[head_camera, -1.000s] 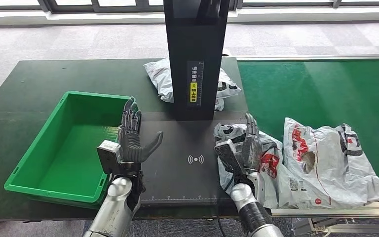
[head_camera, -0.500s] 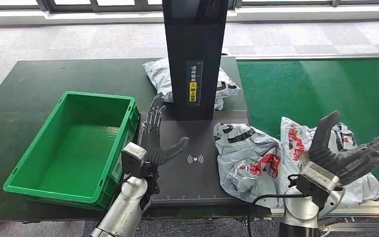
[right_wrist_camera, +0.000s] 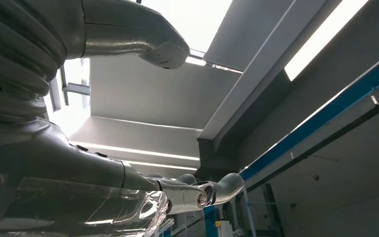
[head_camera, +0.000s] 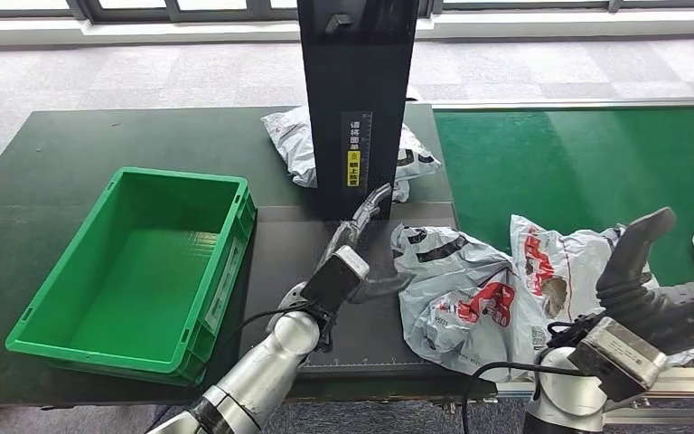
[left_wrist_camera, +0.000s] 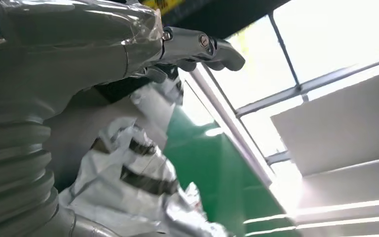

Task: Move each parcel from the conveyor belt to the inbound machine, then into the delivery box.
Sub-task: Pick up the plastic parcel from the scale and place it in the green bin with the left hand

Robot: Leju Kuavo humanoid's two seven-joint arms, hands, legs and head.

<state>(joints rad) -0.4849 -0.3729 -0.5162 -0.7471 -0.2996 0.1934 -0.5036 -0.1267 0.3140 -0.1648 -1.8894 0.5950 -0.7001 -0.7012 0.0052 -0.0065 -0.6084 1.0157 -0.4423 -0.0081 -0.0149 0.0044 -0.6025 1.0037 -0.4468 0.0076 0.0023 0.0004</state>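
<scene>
Delivery box: the green delivery box (head_camera: 99,312) stands on the left part of the dark table (head_camera: 81,145), and no parcel is in it.

Left hand: the left hand (head_camera: 361,249) reaches across the black plate of the inbound machine (head_camera: 300,244), fingers spread, holding nothing. Its thumb points at the edge of the near parcel (head_camera: 461,298); I cannot tell if it touches.

Near parcel: a crumpled grey bag, lying half on the plate's right edge, half on the green conveyor belt (head_camera: 578,163).

Risk at the plate: I think the thin bag may only slide or fold under the fingers, because it is soft and slack. A pull from one corner could drag it off the plate's front edge.

Second parcel: another parcel (head_camera: 569,262) lies just beside the first, on the belt. It could be carried along if the two overlap.

Right hand: the right hand (head_camera: 655,289) is raised over the belt's near edge, fingers apart and empty. If it comes down carelessly, it may press the second parcel.
</scene>
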